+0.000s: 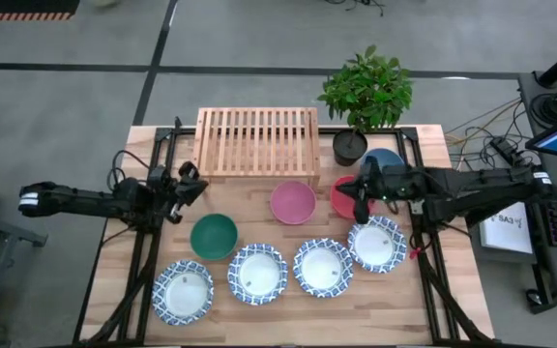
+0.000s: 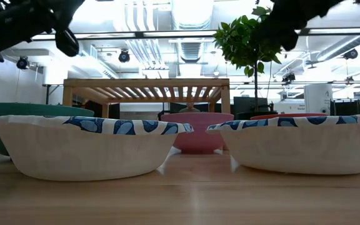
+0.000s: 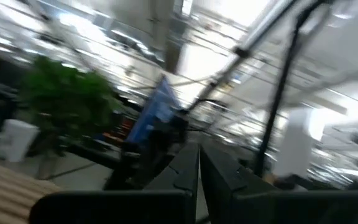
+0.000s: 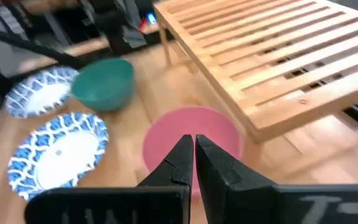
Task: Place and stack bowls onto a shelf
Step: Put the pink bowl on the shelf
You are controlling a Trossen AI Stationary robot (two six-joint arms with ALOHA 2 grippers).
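Since the shelf was bare and every bowl sat on the table, you hadn't started; right gripper, pinched shut and empty, probably needed opening over the pink bowl.

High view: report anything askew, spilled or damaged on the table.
Nothing stands out. The eight bowls sit upright, the shelf stands square at the table's back edge with nothing on it, and the potted plant is upright.

blue bowl mostly hidden under right arm, red bowl partly covered, left wrist view blurred
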